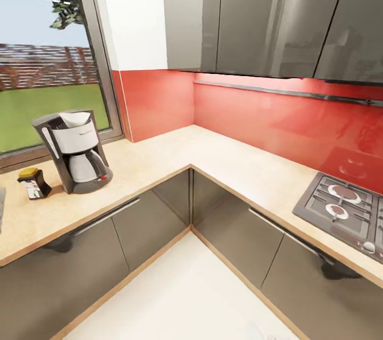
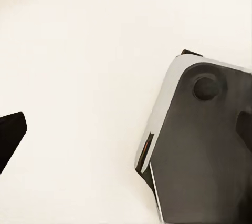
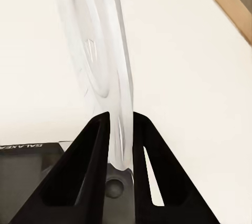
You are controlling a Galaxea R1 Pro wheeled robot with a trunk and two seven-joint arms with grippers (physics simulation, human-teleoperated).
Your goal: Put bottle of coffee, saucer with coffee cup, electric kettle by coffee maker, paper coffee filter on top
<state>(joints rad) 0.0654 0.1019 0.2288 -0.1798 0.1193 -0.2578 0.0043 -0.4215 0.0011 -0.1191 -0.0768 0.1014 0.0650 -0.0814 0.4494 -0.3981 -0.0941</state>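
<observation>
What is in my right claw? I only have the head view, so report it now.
Observer: The right claw is shut on a translucent white round saucer.
Operator: Tell me how it sits in the grip.
Observer: It is held edge-on: the rim is pinched between the two black fingers and the disc stands out beyond them.
Operator: Now give me the left side.
Observer: In the left wrist view, a black fingertip shows at each side, with nothing touching them. That claw is open.
</observation>
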